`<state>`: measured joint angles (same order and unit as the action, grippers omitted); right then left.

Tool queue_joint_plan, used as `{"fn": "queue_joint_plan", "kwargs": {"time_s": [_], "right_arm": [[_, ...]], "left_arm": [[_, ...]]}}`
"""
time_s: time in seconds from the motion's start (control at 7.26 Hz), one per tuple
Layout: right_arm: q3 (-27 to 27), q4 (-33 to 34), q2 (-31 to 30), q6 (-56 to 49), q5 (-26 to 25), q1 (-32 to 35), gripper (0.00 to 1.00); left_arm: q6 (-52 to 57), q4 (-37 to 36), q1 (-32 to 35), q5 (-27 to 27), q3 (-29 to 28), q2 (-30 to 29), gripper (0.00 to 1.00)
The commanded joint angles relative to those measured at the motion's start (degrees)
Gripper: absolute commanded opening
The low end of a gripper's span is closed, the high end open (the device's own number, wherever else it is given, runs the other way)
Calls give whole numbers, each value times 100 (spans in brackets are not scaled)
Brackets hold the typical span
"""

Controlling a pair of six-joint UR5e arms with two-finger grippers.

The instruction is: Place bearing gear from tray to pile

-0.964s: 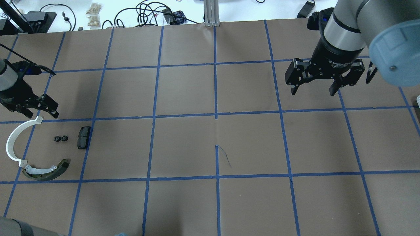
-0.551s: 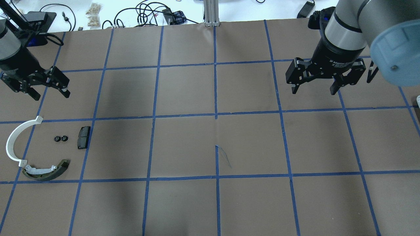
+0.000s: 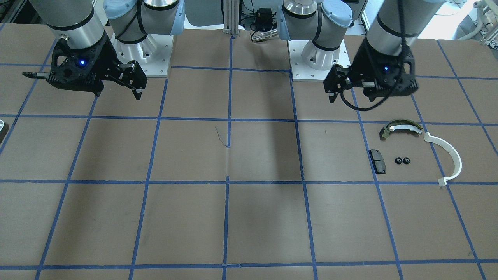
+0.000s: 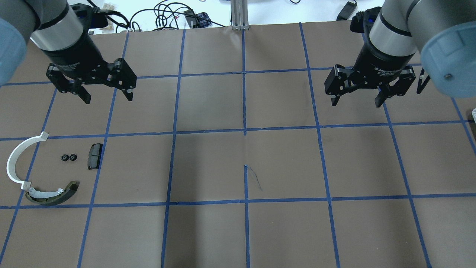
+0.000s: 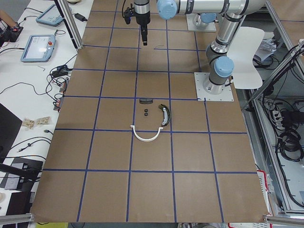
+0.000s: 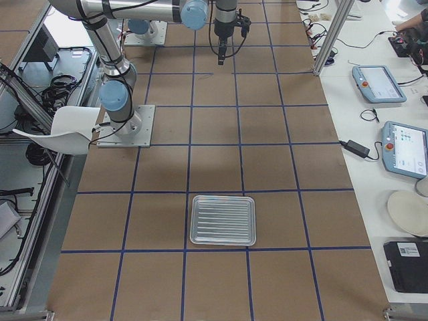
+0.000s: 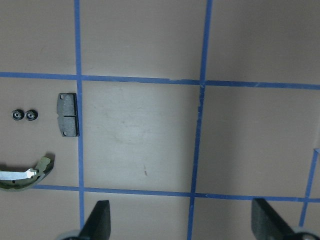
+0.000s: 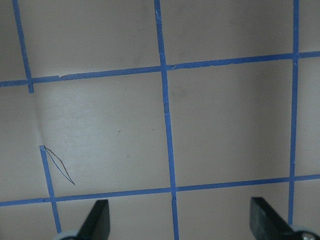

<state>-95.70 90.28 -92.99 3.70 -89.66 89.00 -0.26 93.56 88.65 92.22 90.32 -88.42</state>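
Two small black bearing gears [image 4: 69, 157] lie side by side on the brown table, inside the pile. Around them are a white half-ring arc [image 4: 16, 163], a black pad [image 4: 95, 156] and an olive-and-white brake shoe [image 4: 52, 193]. The left wrist view shows the gears [image 7: 24, 115] at its left edge. My left gripper [image 4: 108, 97] hangs open and empty, above the table and nearer its centre than the pile. My right gripper [image 4: 356, 103] is open and empty over the right half. The metal tray [image 6: 223, 220] shows nothing on its ribbed bottom.
Blue tape lines divide the brown table into squares. Cables and small bags lie on the white bench beyond the far edge [image 4: 163, 15]. Tablets and a power brick sit on the side bench [image 6: 401, 147]. The arm bases [image 3: 315, 50] stand at the robot's side.
My left arm has risen from beside the white arc and swung away from the pile, toward the table's centre, still open. The right gripper has barely moved.
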Motion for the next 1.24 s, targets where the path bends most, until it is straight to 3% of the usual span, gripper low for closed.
{"fn": "queue_joint_plan", "kwargs": {"time_s": [0.0, 0.28, 1.1], "right_arm": [[-1, 34, 0, 0, 1, 3, 100], [-1, 43, -8, 0, 9, 3, 100], [-10, 78, -96, 8, 1, 3, 100]], "left_arm": [[-132, -75, 372, -28, 353, 386, 100], [35, -942, 355, -46, 583, 475, 100], [17, -936, 364, -107, 513, 475, 100]]}}
